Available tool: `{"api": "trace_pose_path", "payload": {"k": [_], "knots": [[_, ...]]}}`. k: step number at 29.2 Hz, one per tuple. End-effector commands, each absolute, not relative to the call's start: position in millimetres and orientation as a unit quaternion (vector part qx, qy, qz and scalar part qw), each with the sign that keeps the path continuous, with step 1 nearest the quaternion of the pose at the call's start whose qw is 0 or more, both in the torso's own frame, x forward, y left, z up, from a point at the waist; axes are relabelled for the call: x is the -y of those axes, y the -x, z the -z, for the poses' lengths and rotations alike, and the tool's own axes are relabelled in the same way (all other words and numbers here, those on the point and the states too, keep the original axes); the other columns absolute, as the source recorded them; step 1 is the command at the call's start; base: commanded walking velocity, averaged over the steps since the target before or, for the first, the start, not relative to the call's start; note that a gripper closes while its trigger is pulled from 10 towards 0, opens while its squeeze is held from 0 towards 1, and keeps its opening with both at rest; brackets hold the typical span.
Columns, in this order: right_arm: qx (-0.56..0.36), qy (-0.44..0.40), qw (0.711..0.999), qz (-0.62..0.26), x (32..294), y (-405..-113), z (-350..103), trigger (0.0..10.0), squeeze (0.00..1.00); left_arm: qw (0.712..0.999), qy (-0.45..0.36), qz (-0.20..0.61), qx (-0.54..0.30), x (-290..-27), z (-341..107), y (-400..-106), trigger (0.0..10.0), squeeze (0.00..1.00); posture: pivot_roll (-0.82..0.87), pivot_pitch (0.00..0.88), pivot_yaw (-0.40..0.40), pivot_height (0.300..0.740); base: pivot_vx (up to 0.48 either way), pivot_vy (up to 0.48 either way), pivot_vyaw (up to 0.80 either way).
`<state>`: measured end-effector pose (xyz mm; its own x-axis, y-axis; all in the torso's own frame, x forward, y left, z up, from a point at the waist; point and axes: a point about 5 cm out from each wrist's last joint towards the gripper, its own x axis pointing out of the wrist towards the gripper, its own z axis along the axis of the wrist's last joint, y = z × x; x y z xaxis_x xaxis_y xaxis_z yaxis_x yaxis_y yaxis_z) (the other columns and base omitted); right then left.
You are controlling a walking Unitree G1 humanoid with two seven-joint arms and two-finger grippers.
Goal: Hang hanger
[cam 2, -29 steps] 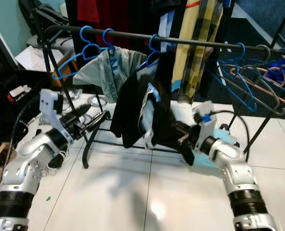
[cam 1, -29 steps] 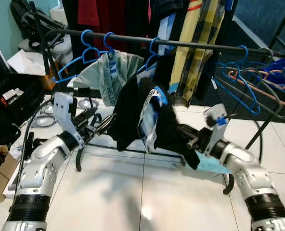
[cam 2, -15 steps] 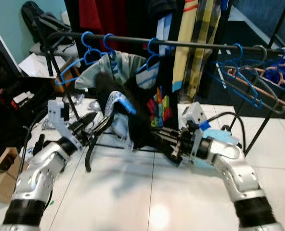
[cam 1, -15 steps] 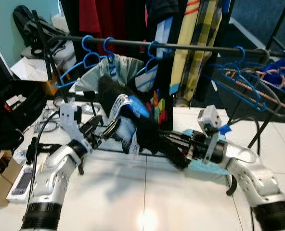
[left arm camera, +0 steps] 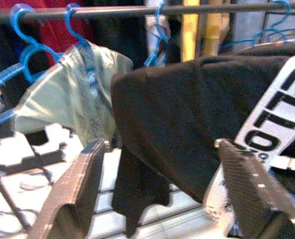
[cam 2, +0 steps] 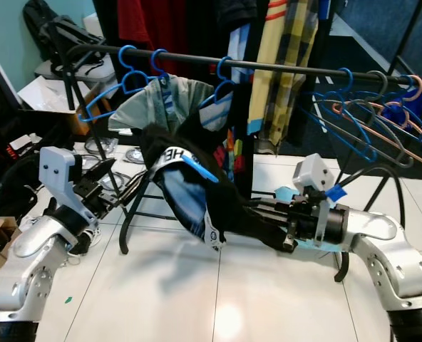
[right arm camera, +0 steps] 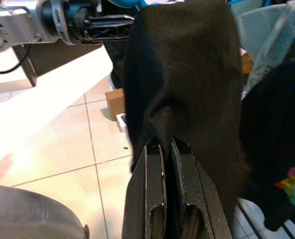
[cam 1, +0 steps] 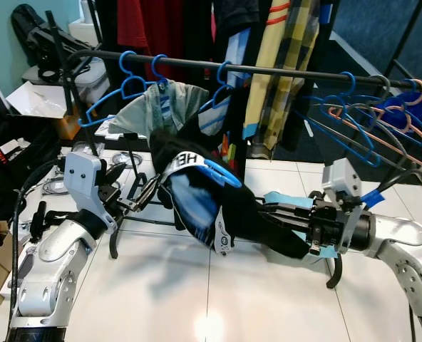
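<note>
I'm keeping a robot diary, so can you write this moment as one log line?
right gripper: shut on black shirt | left gripper: open beside shirt | shirt's blue hanger: not on rail

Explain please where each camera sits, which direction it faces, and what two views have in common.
Left and right eye views: on the head, looking forward and down at the clothes rail; both silver arms show.
Left wrist view: along the open left gripper, facing the black garment.
Right wrist view: along the right gripper, shut on the black garment; the left gripper shows beyond.
Shared: both wrist views show the same black garment, held by the right gripper only.
</note>
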<state>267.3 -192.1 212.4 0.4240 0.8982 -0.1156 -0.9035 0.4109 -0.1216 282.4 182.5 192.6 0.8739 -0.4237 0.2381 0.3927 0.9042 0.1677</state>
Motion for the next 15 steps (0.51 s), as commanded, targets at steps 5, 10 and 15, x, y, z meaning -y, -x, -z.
{"api": "trace_pose_path", "payload": {"k": [5,10,15], "knots": [[0.006,0.084,0.829,-0.553,180.1,-263.7,-224.8,0.0,0.0,0.946,-0.073,0.273,0.158,-146.4,-201.2,-279.7,0.0,0.0,-0.04,0.068,-0.015,0.74,0.0,0.0,0.0],[0.014,0.094,0.842,-0.53,181.3,-270.1,-225.2,0.0,0.0,0.931,-0.064,0.332,0.139,-128.0,-198.1,-271.2,5.7,0.0,-0.05,0.07,0.0,0.74,0.0,0.0,0.0],[0.03,0.101,0.865,-0.49,183.2,-282.8,-229.9,0.0,0.0,0.93,-0.072,0.335,0.134,-122.8,-197.5,-268.8,10.0,0.0,-0.04,0.073,0.0,0.74,0.0,0.0,0.0]]}}
